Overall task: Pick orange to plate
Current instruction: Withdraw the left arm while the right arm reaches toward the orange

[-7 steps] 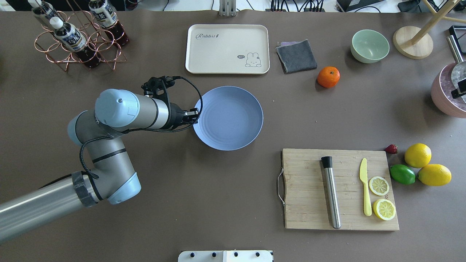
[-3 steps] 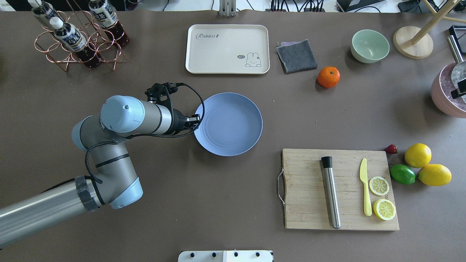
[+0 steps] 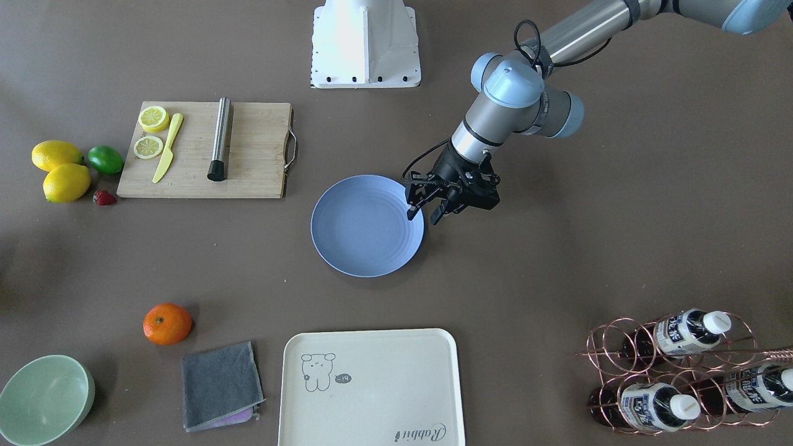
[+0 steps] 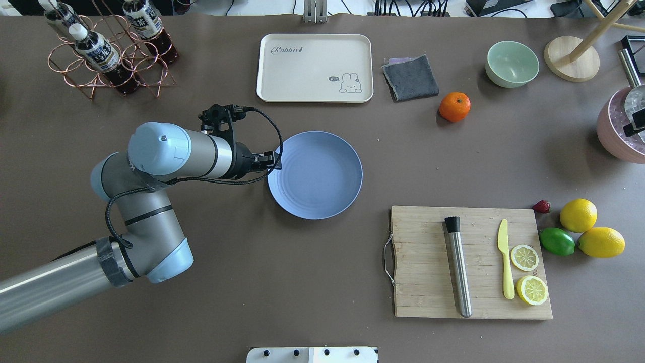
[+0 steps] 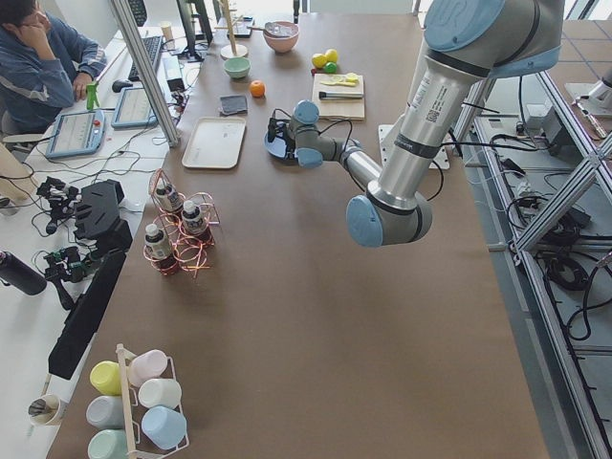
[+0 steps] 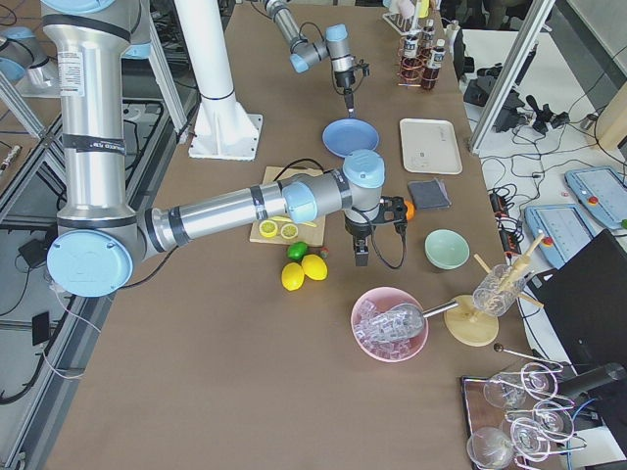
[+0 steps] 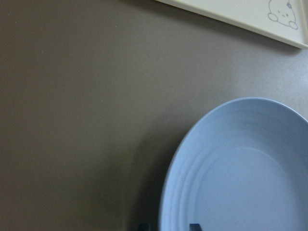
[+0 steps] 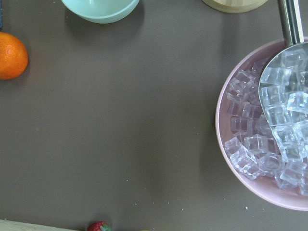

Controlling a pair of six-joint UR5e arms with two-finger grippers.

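The orange [image 4: 454, 106] lies on the table beside a grey cloth, far to the right of the light-blue plate [image 4: 317, 176]. It also shows in the front view [image 3: 167, 323] and at the left edge of the right wrist view [image 8: 10, 55]. My left gripper [image 3: 424, 215] is open at the plate's [image 3: 365, 229] left rim, one finger on each side of the edge. Its fingertips [image 7: 144, 225] barely show in the left wrist view, beside the plate [image 7: 240, 183]. My right gripper [image 6: 361, 257] hangs above the table between the lemons and a pink bowl; I cannot tell its state.
A cream tray [image 4: 315, 68], a grey cloth [image 4: 410, 76] and a green bowl [image 4: 512, 63] line the far side. A cutting board [image 4: 471, 262] holds a steel tool, a knife and lemon slices. Lemons and a lime [image 4: 557, 241] sit beside it. A pink ice bowl [image 8: 269, 159] is at the right, a bottle rack [image 4: 108, 50] at the far left.
The plate has slid a little toward the robot's side along with the left gripper. The left arm's elbow has since swung back. The orange has not moved.
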